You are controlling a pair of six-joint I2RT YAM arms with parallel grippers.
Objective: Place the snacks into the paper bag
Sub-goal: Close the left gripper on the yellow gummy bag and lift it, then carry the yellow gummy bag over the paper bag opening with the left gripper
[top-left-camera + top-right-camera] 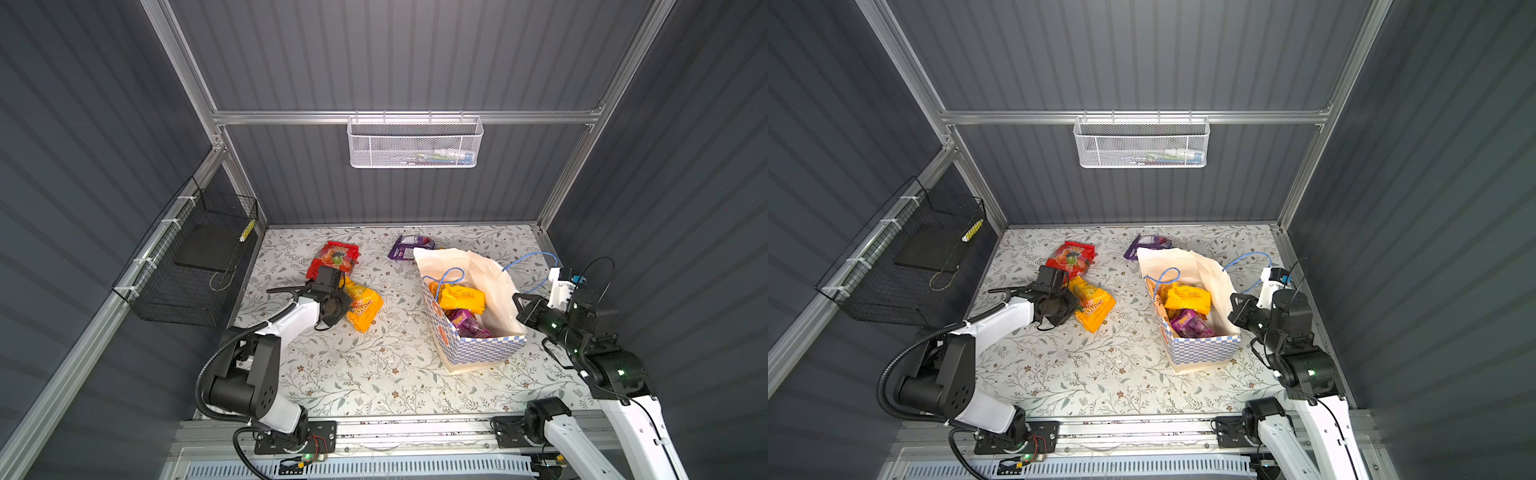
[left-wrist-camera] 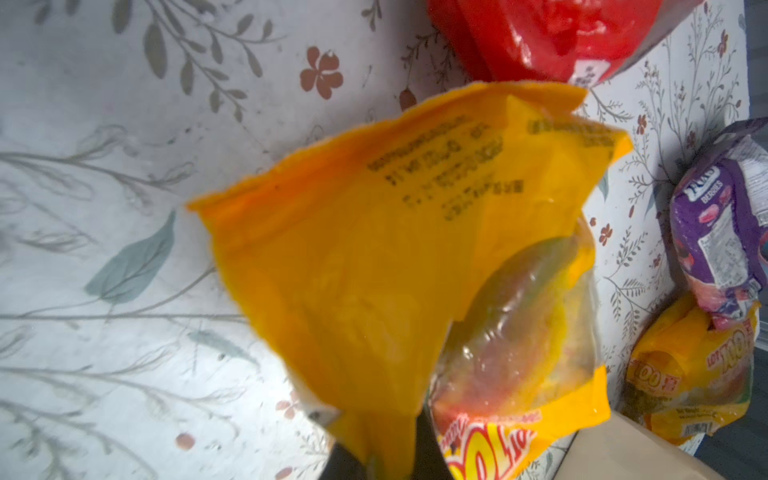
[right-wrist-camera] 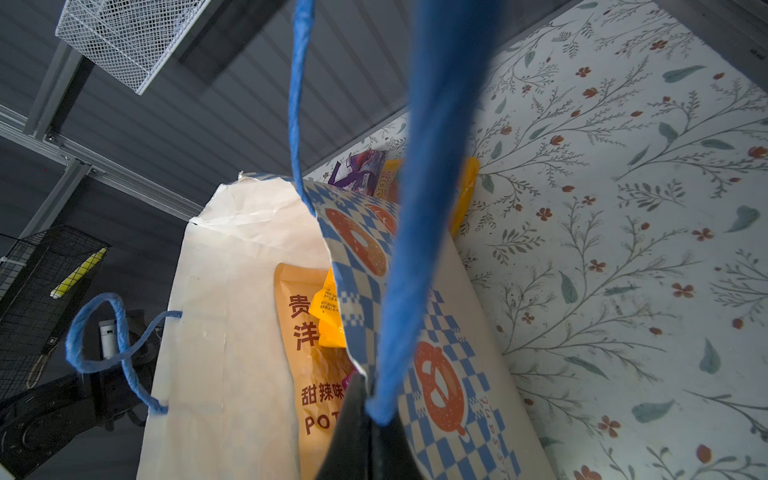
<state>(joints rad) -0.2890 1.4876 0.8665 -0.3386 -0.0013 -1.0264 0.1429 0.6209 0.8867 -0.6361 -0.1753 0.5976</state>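
Note:
My left gripper (image 2: 386, 459) (image 1: 343, 287) is shut on one end of a yellow-orange snack packet (image 2: 374, 257) (image 1: 352, 289). A red packet (image 1: 336, 257) (image 2: 540, 37) lies just behind. The paper bag (image 1: 478, 347) (image 1: 1200, 353) stands tilted and open on the right, with yellow, purple and pale-orange packets inside. My right gripper (image 3: 370, 419) (image 1: 519, 300) is shut on its blue cord handle (image 3: 432, 166). Behind the bag lie a purple packet (image 1: 409, 246) (image 3: 359, 168) and another yellow one (image 3: 465, 187).
A black wire basket (image 1: 195, 266) hangs on the left wall and a white mesh basket (image 1: 415, 143) on the back rail. The floral cloth (image 1: 353, 374) covers the table between both arm bases.

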